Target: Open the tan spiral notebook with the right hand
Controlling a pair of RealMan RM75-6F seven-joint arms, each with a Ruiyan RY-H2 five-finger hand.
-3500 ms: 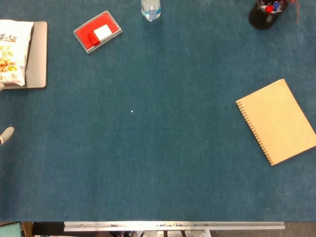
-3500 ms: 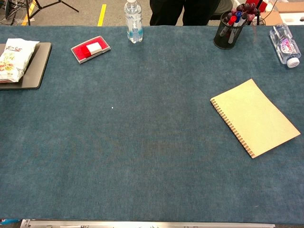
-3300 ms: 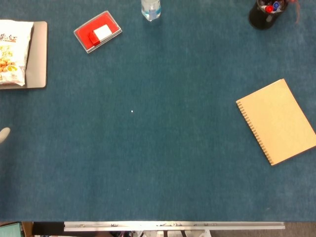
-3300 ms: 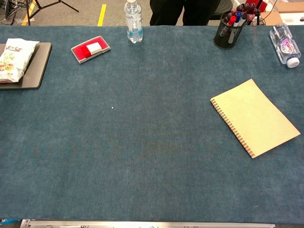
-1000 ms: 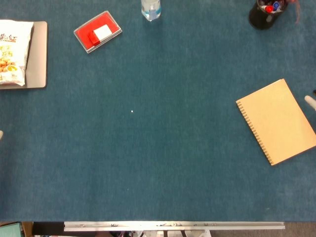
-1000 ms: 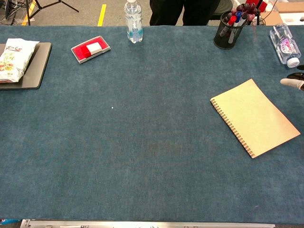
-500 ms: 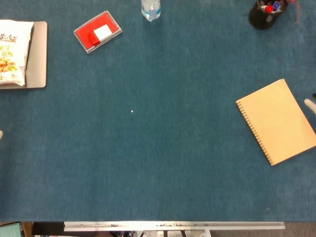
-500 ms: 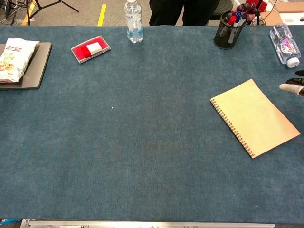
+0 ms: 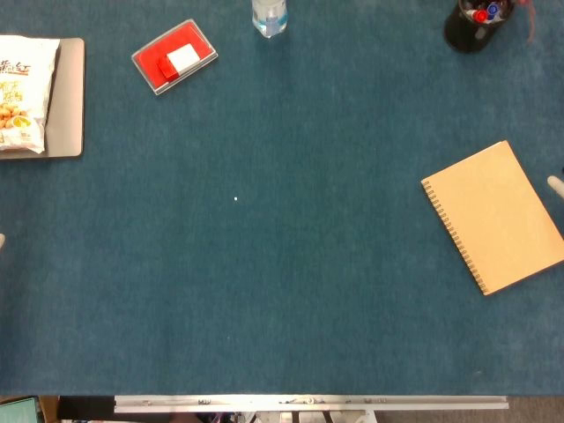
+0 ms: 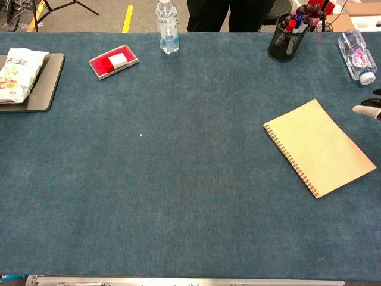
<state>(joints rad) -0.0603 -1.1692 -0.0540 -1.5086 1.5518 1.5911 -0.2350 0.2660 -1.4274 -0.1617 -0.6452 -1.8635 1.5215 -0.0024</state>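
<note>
Chest view gives me the clearest read: the tan spiral-bound notebook [image 10: 319, 147] lies shut and flat on the blue felt-covered surface [image 10: 178, 179], over on the right side, turned at an angle so its wire spine faces down-left toward the middle and its free edge faces up-right. My right hand [image 10: 369, 109] is barely in frame at the right border, just beside the notebook's far right corner and not touching it; only a pale fingertip or two show, so I cannot tell whether the fingers are spread or curled. In the head view the same hand [image 9: 557, 184] is a sliver at the edge. The left hand [image 9: 2, 240] is only a pale speck at the left border, its fingers unreadable. I judge the notebook light, with a thin card cover that will flex rather than lift as a board, and the whole book may slide on the felt if I push sideways. I would take the cover at the free long edge opposite the spine, hook a fingertip under it, and swing it over toward the coil.
</note>
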